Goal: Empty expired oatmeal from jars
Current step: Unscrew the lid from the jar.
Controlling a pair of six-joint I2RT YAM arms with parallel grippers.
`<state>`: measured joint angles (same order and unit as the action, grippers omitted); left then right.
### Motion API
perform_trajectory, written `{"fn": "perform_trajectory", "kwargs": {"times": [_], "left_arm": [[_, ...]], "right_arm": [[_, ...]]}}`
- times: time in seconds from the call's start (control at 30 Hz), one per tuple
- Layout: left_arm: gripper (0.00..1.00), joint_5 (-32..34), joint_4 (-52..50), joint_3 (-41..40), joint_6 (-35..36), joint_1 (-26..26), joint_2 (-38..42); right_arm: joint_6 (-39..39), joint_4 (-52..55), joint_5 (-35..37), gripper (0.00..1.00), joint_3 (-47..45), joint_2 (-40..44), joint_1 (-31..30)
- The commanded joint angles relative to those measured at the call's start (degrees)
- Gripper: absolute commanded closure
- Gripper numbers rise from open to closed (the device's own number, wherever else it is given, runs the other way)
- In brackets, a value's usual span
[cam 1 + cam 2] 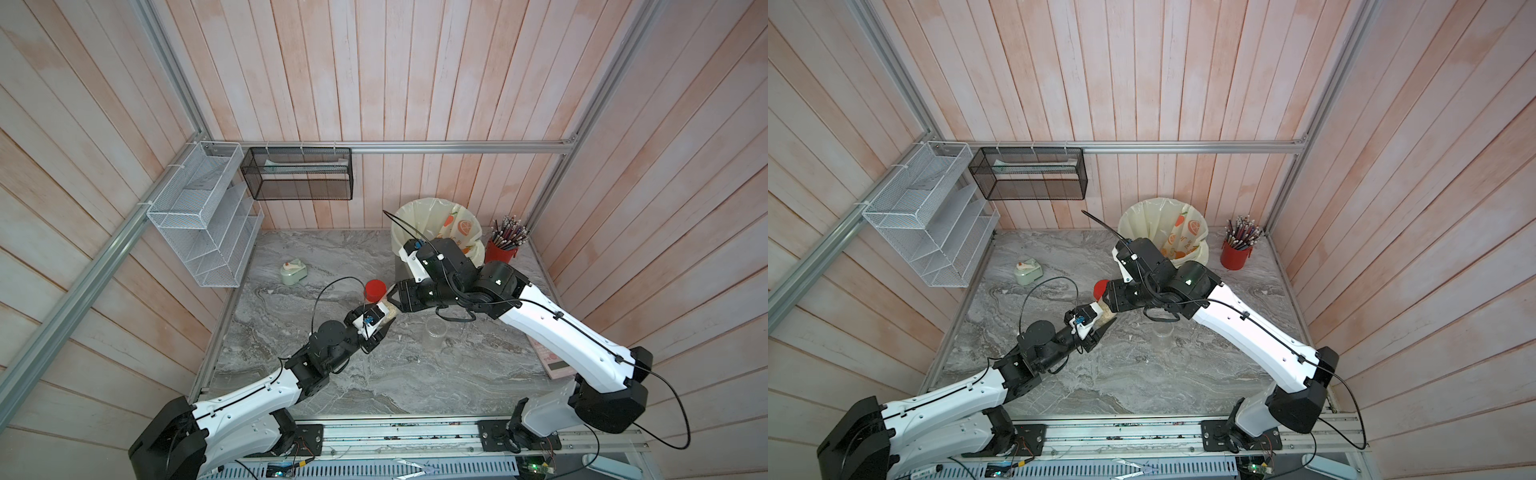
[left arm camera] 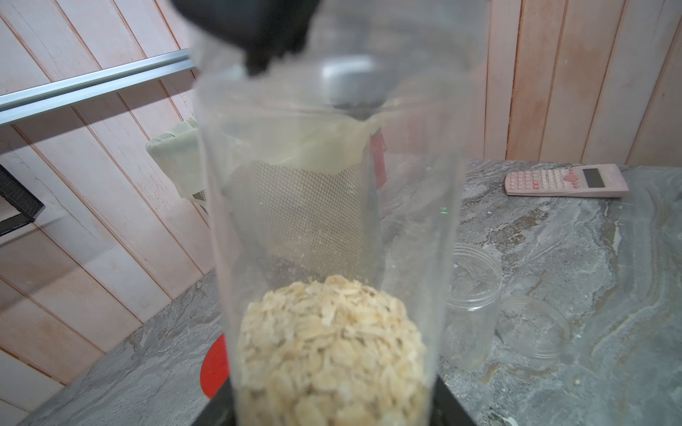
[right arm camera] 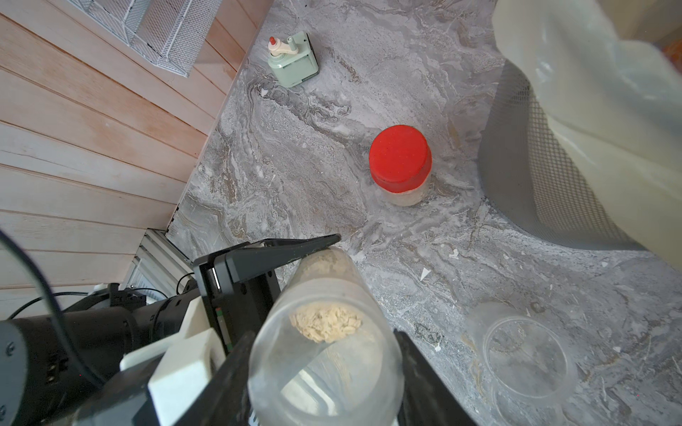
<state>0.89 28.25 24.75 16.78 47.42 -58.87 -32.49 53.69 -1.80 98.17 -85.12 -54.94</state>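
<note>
1 jar [image 2: 332, 221] of oatmeal [image 2: 332, 350], judged light and slick, is held tilted above the table [image 1: 332, 374], bin [image 1: 398, 239] at 1 o'clock, its base clamped by the left gripper [image 1: 383, 321], its top by the right gripper [image 3: 324, 383].

Bright, even, soft light; slightly washed out.
Bows the wall planks [image 1: 104, 104] outward toward the edges in both top views; casts only faint, soft shadows on the marble table [image 1: 374, 374]; blurs the jar [image 2: 332, 184] and its oatmeal [image 2: 332, 350], close to the lens, in the left wrist view; softens the jar's near end in the right wrist view.
</note>
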Motion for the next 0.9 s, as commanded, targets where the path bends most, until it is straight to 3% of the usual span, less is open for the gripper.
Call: {"fn": "perform_trajectory", "kwargs": {"times": [0.0,0.2,0.6,0.87], "left_arm": [[1.0,-6.72,2.98,-1.93,-3.97,-1.1,2.08],[1.0,-13.29,9.05,-5.85,-9.97,-3.71,1.97],[1.0,-18.94,4.3,-2.78,-10.29,-3.96,0.55],[1.0,-20.43,3.56,-3.73,-10.01,-4.92,0.55]], "right_arm": [[3.01,-1.66,-2.59,0.68,-0.07,1.45,0.82],[6.11,-7.34,-17.99,0.78,-4.3,5.44,5.15],[20.54,1.8,-23.13,0.83,1.61,2.22,5.43],[35.0,9.87,-21.05,0.8,7.81,-1.33,5.59]]}}
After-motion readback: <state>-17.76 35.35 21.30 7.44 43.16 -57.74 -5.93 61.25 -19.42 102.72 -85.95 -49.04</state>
